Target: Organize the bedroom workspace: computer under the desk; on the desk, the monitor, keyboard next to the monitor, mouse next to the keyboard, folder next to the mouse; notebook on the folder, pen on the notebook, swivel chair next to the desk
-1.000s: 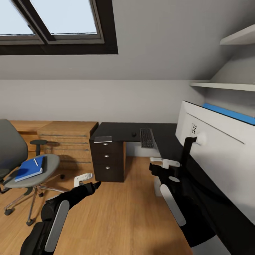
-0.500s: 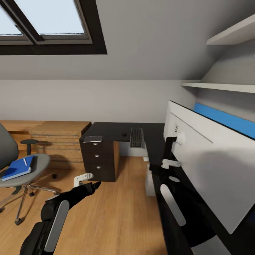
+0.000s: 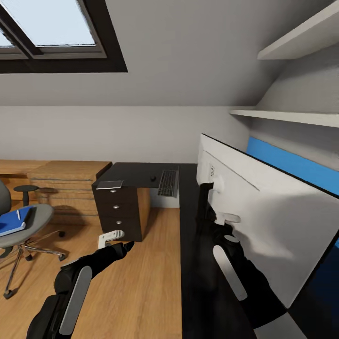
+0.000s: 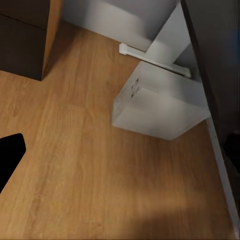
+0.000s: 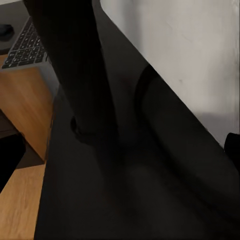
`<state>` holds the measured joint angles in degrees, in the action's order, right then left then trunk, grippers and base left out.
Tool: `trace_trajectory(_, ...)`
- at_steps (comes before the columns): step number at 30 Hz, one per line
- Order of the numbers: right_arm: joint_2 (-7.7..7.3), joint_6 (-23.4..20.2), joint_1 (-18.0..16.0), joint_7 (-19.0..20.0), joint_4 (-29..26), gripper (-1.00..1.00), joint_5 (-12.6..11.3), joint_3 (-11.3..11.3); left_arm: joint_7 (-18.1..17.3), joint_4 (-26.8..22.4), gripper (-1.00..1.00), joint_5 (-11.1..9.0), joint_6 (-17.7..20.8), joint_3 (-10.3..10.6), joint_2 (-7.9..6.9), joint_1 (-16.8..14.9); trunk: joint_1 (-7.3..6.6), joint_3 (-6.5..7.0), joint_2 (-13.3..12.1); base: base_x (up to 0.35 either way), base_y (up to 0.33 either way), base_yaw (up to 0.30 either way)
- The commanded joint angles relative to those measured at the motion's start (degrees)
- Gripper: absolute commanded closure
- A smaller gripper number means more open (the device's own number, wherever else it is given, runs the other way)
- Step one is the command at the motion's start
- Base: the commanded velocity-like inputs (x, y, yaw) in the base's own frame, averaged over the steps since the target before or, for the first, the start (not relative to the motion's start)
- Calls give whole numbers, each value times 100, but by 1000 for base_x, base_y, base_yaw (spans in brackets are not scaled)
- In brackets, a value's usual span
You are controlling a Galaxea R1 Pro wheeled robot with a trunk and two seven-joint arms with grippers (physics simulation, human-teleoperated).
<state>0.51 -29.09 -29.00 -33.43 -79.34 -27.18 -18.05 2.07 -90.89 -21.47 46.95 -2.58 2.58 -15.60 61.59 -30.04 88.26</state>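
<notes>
Floor (image 4: 80, 165): light wood planks, bare around the computer.
Computer (image 4: 160, 107): boxy white-grey tower standing on the floor, partly tucked beneath the desk edge.
Desk (image 4: 215, 55): dark top running along one side, its edge passing over the computer.
White leg (image 4: 167, 40): upright panel just behind the computer, with a white foot bar (image 4: 150, 59) lying on the floor at its base.
Drawer unit (image 4: 25, 35): dark front with a wood-toned side, well apart from the computer.
Gripper finger (image 4: 9, 155): one black tip over the floor, apart from the computer.

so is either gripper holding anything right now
The left gripper is open over the floor, holding nothing. The right gripper is by the monitor stand; it is open, holding nothing.
</notes>
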Motion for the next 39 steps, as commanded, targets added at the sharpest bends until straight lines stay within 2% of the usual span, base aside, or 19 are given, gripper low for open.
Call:
trace_trajectory(1,-4,-19,-7,-49,-5,-100,-26,-6,22,-8,-100,-48,35,-9,6,-4,0,-6,4,0,-346,0)
trace_trajectory(8,-6,-18,-8,-49,-3,-100,-27,-5,22,-8,-100,-42,34,-4,8,-4,0,-6,4,0,-346,0)
trace_trajectory(12,-7,-15,-9,-50,9,-100,-25,6,22,-8,-100,-41,34,108,6,-4,0,-6,4,0,-312,0)
trace_trajectory(13,0,45,-9,-43,197,-100,-8,366,14,-40,-100,-35,33,127,-13,-4,-22,12,-37,0,-43,0)
trace_trajectory(17,2,67,-7,-41,245,-100,1,471,24,-48,-100,-31,34,89,-30,-4,-110,83,-197,0,-17,0)
trace_trajectory(18,2,68,-8,-41,248,-100,1,477,26,-46,-100,-31,37,39,-36,-4,-132,101,-237,0,-4,0)
trace_trajectory(20,2,70,-9,-41,252,-100,5,486,16,-43,-100,-48,66,-656,-38,-4,-176,137,-317,0,-1,0)
trace_trajectory(23,2,70,-9,-41,252,-100,9,487,8,-43,-100,-61,74,-943,-40,-4,-242,191,-438,0,0,0)
trace_trajectory(27,4,70,-6,-41,259,-100,10,492,-3,-42,-100,-67,77,-1107,-43,-4,-330,263,-598,0,0,0)
trace_trajectory(30,4,70,-7,-41,260,-100,10,494,-4,-42,-100,-67,78,-1140,-45,-4,-396,317,-718,0,0,0)
trace_trajectory(36,2,70,-8,-41,261,-100,11,495,-4,-43,-100,-67,78,-1274,-46,-4,-396,317,-718,0,0,0)
trace_trajectory(37,2,70,-9,-41,261,-100,11,495,-8,-43,-100,-72,78,-1419,-47,-4,-396,317,-718,0,0,0)
trace_trajectory(39,2,70,-9,-41,263,-100,11,496,-10,-43,-100,-78,79,-1501,-47,-4,-396,317,-718,0,0,0)
